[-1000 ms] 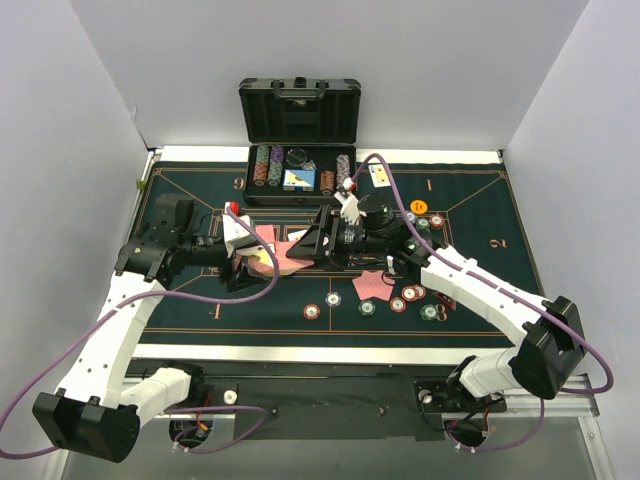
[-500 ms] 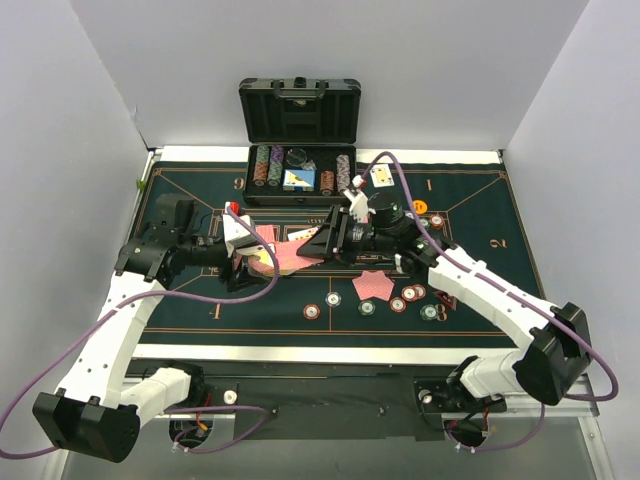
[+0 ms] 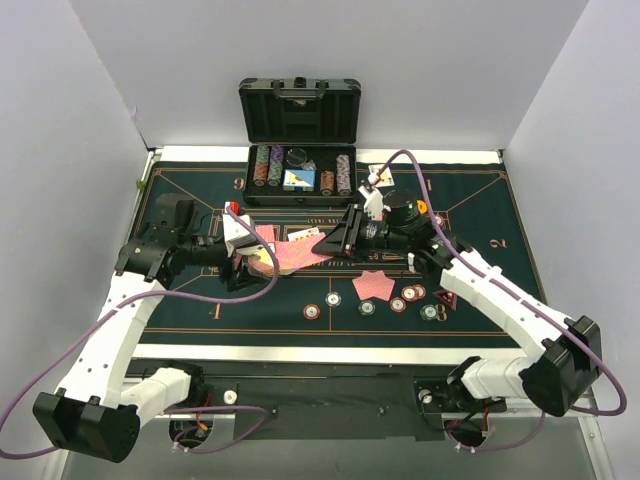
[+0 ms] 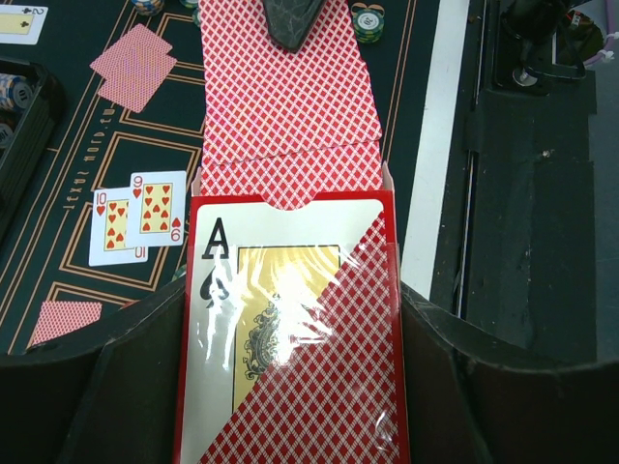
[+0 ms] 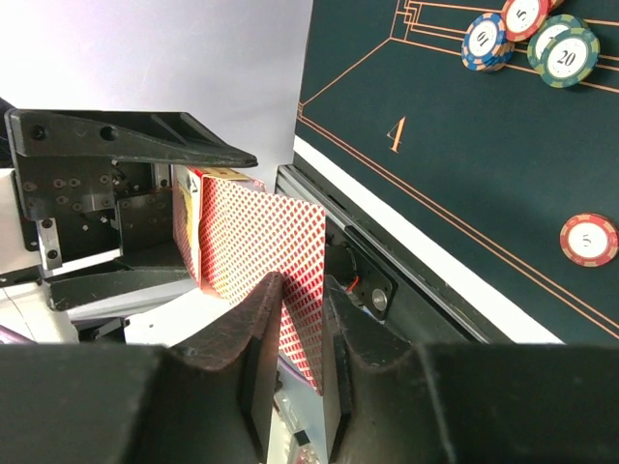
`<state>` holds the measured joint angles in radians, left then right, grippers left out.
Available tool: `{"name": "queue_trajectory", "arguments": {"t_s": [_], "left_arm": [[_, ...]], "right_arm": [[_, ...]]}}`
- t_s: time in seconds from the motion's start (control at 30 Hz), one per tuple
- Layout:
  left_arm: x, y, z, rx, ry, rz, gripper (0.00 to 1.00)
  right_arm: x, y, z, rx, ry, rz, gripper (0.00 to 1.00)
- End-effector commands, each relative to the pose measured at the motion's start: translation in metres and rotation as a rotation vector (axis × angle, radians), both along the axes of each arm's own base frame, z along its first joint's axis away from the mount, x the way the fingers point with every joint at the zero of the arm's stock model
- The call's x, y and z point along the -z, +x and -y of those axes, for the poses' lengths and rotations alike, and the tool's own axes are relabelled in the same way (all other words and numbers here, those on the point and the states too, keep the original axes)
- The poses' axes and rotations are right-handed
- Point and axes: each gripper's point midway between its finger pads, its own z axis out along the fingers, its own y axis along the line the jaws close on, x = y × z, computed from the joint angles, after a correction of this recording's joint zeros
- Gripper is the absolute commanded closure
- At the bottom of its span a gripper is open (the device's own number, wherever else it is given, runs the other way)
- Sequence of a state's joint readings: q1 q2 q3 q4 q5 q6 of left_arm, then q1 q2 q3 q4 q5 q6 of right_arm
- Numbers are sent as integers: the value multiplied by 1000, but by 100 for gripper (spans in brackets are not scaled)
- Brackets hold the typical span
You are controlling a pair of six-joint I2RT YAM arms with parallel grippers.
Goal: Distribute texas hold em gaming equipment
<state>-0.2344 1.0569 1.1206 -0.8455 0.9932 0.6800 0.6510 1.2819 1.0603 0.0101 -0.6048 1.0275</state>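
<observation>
My left gripper (image 4: 290,324) is shut on a red card box (image 4: 290,338) with an ace of spades on its face; it also shows in the top view (image 3: 245,262). My right gripper (image 5: 302,319) is shut on a red-backed card (image 5: 261,256) drawn partly out of the box's open end (image 4: 285,106). In the top view the right gripper (image 3: 335,243) holds this card (image 3: 300,252) above the middle of the mat. Two face-down cards (image 3: 373,285) and several striped chips (image 3: 410,293) lie at the front right. An orange disc (image 3: 419,206) lies by the right arm.
The open black case (image 3: 299,140) with racked chip rows stands at the back centre. A face-up ten and nine of hearts (image 4: 135,217) lie on the green mat (image 3: 480,220). A face-up card (image 3: 381,175) lies right of the case. Loose chips (image 3: 310,311) lie front centre.
My right gripper has moved to the right, drawing the red-backed card further out of the box. The left arm has stayed still.
</observation>
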Motion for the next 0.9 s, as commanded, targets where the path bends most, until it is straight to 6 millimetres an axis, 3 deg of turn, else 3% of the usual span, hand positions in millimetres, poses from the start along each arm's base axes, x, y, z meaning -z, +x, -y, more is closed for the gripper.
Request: {"name": "queue_trajectory", "arguments": {"t_s": [0.0,0.3,0.67,0.8,0.83,0.87], "left_arm": [[-20,1,6,33,-58,72,98],[-19,0,5,35,-53,67,98],[-22,-3,6,41,-65,62,98],[-23,-3,7,41,-74,61,98],[-24,-4,7,41,-76,59,98],[-25,-4,7,42,-78,59,98]], "right_arm": [[-21,-4,11,-4,23,34,86],[-28,18,46,68,-23,55,99],[-38,53,76,147,-73,102,100],[-6,74,83,148,-229,101,100],[16,85,86,173,-309,75,100],[22,90,91,161,-387,98,100]]}}
